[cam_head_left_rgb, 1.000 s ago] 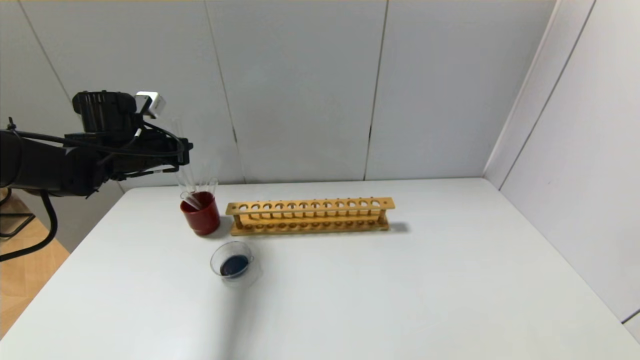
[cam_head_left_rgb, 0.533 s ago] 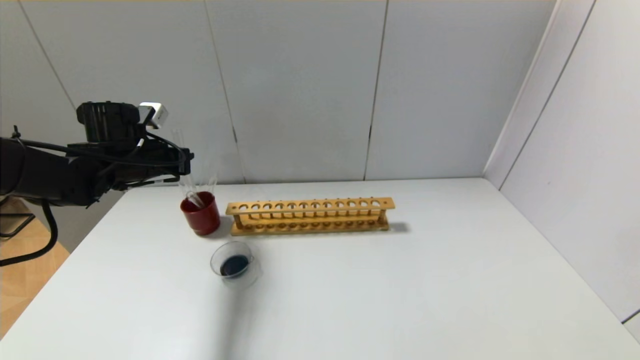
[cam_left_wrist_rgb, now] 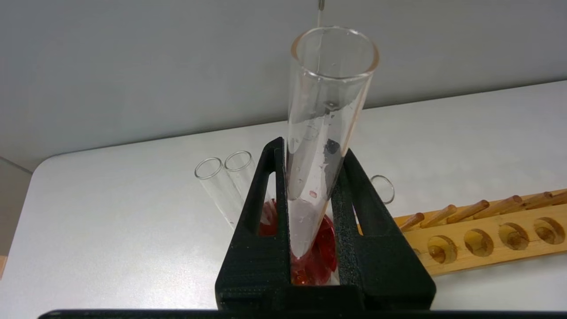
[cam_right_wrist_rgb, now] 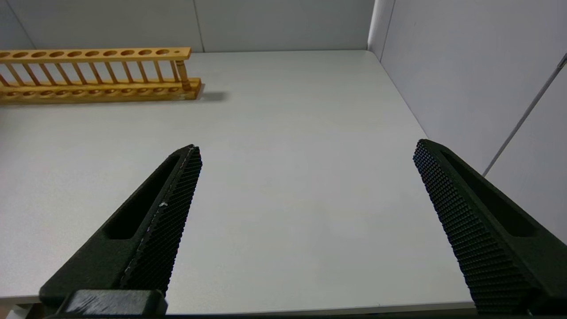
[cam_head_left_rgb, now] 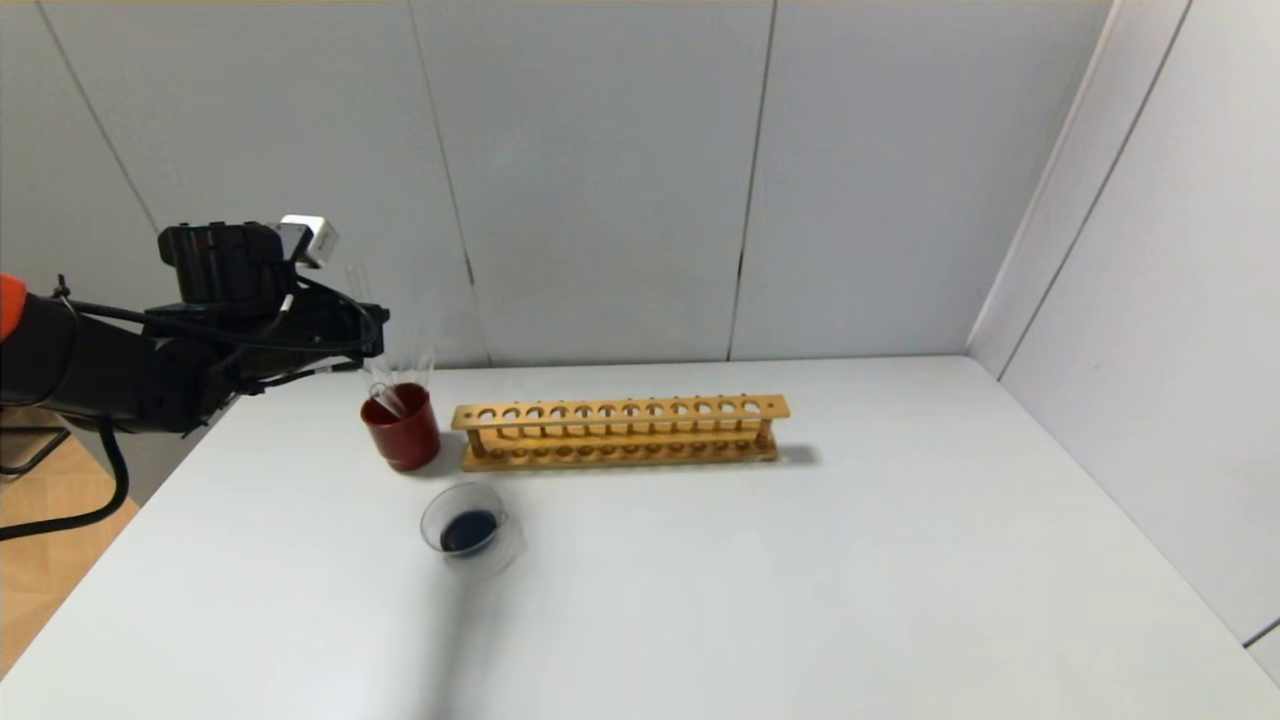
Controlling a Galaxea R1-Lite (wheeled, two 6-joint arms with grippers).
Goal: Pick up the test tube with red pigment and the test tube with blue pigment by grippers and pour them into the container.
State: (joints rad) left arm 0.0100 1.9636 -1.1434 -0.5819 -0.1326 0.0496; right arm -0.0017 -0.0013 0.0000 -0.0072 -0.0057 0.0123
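The left gripper (cam_head_left_rgb: 372,322) is positioned above the red cup (cam_head_left_rgb: 402,427), which stands near the far left corner of the desk (cam_head_left_rgb: 800,560), and its fingers (cam_left_wrist_rgb: 354,199) are clamped on a clear tube (cam_left_wrist_rgb: 323,133). The tube is held upright with its open mouth up and its rounded end pointing down into the cup, as seen in the left wrist view; only droplets and a faint reddish trace along the wall are seen inside it, so it cannot be told for certain which pigment it carried. Three more clear tubes (cam_left_wrist_rgb: 221,186) are leaned in the cup, with their open mouths above its rim. The container (cam_head_left_rgb: 465,528) is placed on the desk just in front of the cup, toward the near edge, apart from it, and a dark blue liquid is held in its bottom. A wooden rack (cam_head_left_rgb: 620,432) is set just beside the cup on its right, parallel to the far edge, and no tube is seen in its holes. The right gripper (cam_right_wrist_rgb: 305,221) is kept over the near right part of the desk, well apart from the rack, with its fingers spread wide and nothing between them.
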